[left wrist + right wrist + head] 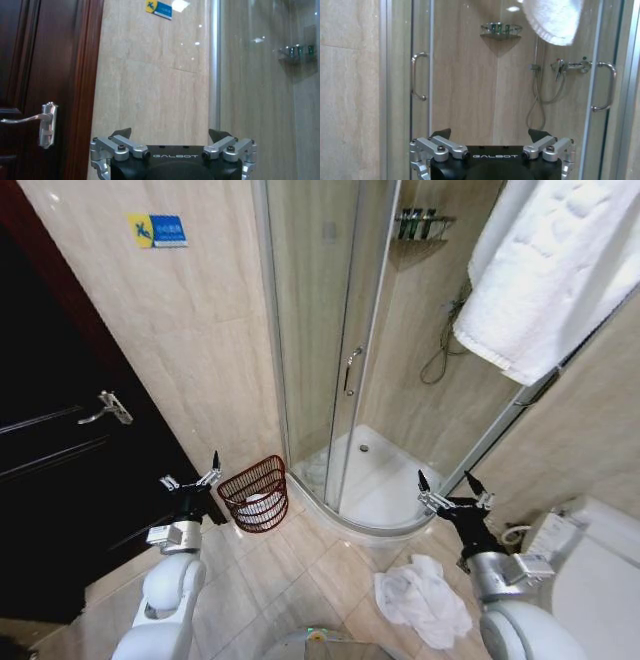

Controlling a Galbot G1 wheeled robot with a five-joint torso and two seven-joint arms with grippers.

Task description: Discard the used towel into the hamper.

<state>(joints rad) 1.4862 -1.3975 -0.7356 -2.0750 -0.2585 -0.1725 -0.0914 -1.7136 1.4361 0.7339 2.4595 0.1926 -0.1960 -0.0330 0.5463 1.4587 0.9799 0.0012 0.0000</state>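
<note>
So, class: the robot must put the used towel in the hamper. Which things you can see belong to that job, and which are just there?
Job:
towel on the floor
hamper, by the shower
left gripper, open, raised by the door
right gripper, open, raised above the towel

Just there:
hanging towel
shower door
door handle
toilet
wall sign

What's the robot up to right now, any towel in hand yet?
Left gripper and right gripper both open, empty, raised. Crumpled towel on floor by right arm. Hamper against wall beside shower. Tiles between them bare.
</note>
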